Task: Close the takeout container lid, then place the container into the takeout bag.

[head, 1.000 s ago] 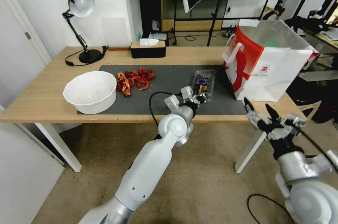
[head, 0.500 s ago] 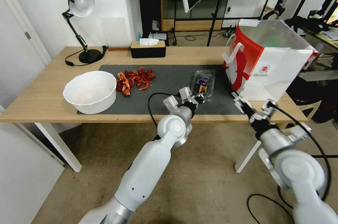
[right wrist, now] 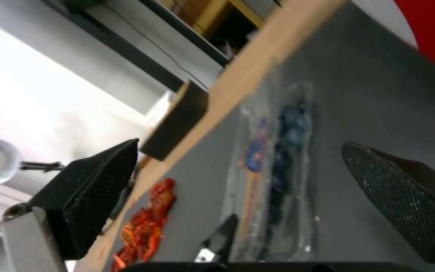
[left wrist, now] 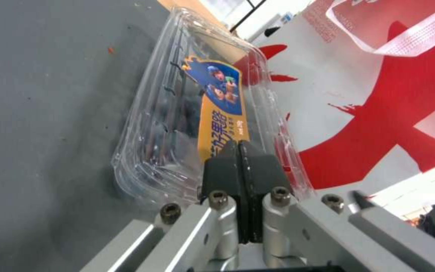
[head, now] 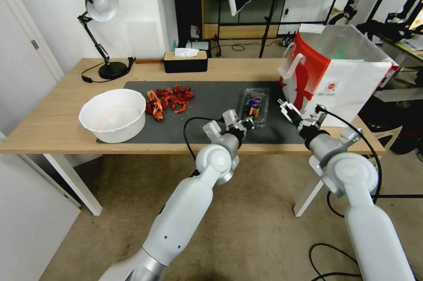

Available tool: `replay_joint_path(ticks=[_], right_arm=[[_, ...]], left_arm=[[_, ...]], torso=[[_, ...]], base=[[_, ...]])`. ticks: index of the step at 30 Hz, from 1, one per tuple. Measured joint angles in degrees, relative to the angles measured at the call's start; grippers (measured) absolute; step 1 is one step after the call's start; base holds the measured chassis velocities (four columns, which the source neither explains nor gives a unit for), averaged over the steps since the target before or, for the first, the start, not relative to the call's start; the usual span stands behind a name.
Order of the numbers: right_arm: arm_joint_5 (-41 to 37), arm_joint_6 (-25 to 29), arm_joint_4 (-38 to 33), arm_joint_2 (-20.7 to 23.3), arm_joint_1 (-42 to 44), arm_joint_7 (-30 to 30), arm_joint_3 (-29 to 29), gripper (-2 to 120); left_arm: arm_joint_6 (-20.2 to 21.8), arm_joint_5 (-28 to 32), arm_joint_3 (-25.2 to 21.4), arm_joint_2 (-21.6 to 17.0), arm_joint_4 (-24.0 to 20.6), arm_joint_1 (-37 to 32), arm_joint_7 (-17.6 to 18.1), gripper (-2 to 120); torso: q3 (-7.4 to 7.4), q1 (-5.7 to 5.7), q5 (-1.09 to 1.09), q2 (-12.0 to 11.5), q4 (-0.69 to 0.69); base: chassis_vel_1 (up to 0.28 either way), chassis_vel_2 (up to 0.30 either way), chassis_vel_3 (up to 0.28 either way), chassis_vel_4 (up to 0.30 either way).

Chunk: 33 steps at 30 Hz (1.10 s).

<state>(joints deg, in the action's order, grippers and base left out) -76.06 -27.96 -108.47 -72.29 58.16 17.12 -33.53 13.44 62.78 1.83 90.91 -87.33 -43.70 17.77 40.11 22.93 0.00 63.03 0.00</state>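
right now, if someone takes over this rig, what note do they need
Left gripper: fingers shut, tips pressed on the lid at the near end of the takeout container.
Right gripper: open, low over the grey mat, between the container and the takeout bag, holding nothing.
Container: flat on the mat, left of the bag, blueberries inside.
Bag: upright at the table's right end, mouth open.
Done: lid looks down on the base; whether it is latched cannot be told.
Left: confirm the latch, grasp the container, place it in the bag.
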Motion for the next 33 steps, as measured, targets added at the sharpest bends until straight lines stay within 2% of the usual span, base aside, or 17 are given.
replay_joint_path(ticks=[14, 33], right_arm=[[-2.8, -3.0, 10.4, -0.9, -9.2, 5.7, 3.8, 100], [-3.9, -8.4, 18.9, -2.9, -17.5, 11.1, 8.3, 100]], left_arm=[[-0.2, 0.0, -0.1, -0.2, 0.2, -0.4, -0.1, 0], [-0.3, 0.7, -0.4, -0.9, -0.3, -0.6, -0.1, 0]], torso=[[0.00, 0.00, 0.00, 0.0, 0.00], [0.00, 0.00, 0.00, 0.0, 0.00]], base=[[0.000, 0.000, 0.000, 0.000], [0.000, 0.000, 0.000, 0.000]])
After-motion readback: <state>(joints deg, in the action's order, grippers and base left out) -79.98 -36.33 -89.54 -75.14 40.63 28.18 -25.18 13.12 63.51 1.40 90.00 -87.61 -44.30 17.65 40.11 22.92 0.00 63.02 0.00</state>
